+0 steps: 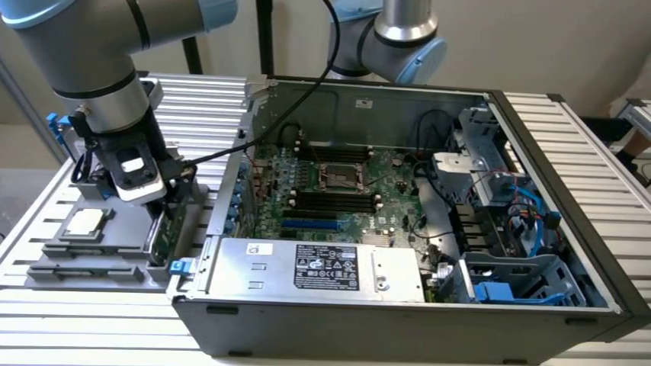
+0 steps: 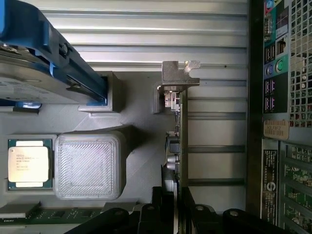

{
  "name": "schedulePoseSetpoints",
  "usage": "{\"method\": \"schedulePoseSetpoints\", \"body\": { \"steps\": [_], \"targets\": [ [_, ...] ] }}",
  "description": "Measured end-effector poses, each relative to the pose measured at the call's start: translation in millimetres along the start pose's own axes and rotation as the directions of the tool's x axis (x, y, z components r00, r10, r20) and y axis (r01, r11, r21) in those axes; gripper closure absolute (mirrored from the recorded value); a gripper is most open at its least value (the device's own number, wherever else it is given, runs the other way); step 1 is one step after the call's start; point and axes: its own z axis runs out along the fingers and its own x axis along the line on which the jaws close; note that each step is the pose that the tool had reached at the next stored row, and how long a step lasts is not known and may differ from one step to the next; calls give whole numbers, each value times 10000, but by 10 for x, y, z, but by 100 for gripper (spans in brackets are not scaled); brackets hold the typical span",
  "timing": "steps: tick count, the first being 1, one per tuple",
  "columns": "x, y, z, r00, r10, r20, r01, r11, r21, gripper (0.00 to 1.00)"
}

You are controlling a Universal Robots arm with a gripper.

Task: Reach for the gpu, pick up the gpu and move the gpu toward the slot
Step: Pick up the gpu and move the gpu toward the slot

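Table (image 1: 600,152): silver ribbed metal slats.
Computer case (image 1: 407,332): dark, lid off, standing on the table toward the exterior view's right.
Grey holder tray (image 1: 61,263): on the table, just beside the case, at the exterior view's left.

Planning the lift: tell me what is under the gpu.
The gpu stands on edge along the side of the grey fixture, with the ribbed metal table alongside. Whatever carries its lower edge is hidden by the card itself.
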Motion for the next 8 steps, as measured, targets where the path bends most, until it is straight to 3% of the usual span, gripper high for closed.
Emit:
{"method": "schedulePoseSetpoints", "body": {
  "steps": [4,8],
  "targets": [
    [0,-3,-2,10000,-2,-5,2,10000,0,73],
    [-11,-19,0,10000,1,-44,-1,10000,-51,73]
  ]
}}
